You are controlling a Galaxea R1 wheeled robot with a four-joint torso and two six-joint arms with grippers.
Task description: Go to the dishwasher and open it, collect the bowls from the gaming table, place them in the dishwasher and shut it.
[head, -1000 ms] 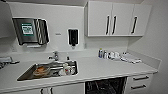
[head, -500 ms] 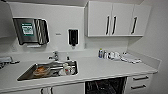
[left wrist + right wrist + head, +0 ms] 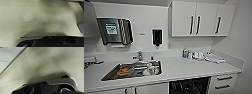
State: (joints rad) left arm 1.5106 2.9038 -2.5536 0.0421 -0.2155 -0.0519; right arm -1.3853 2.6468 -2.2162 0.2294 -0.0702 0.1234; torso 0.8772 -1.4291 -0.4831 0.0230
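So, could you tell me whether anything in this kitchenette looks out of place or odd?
Nothing is spilled or damaged. The under-counter dishwasher shows its dark racked interior, so it stands open, and the steel sink holds unwashed dishes.

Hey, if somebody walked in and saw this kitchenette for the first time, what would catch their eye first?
Probably the steel sink set into the white counter, crowded with dishes including a brownish dish and a white cup. Next, the dishwasher under the counter to the sink's right, its dark interior with racks showing. On the wall above hang a metal paper-towel dispenser and a black soap dispenser.
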